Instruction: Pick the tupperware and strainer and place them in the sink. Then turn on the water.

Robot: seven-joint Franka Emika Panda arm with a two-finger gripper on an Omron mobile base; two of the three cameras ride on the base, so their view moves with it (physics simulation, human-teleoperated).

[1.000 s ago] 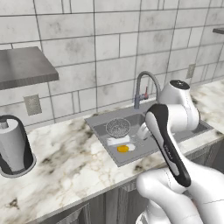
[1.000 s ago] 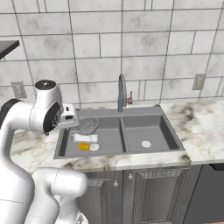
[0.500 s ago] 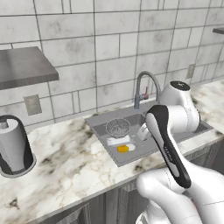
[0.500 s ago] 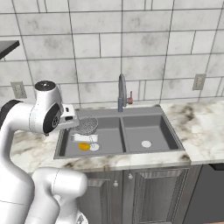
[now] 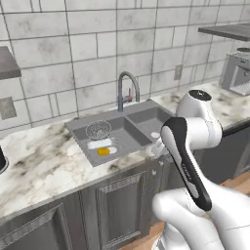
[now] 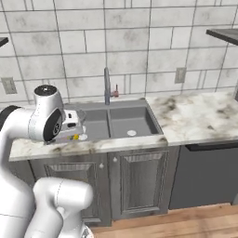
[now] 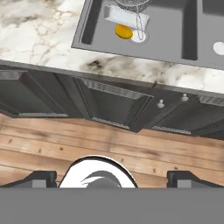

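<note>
**Strainer and container lying in the sink's left basin**

Grey stainless steel double-basin sink [image 5: 131,131] as landmark. In its left basin: round silver wire-mesh strainer [image 5: 98,130], pale translucent flat rectangular tupperware [image 5: 99,143] just in front, small orange object [image 5: 103,151] beside it. Two-finger gripper [image 7: 112,178], jaws wide apart and empty, hangs over the wooden floor [image 7: 52,146] before the dark cabinets [image 7: 109,105].

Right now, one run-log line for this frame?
phase: both items placed, water off | strainer + tupperware: left basin of sink | faucet: no stream | claw: open, empty, off the sink
</note>
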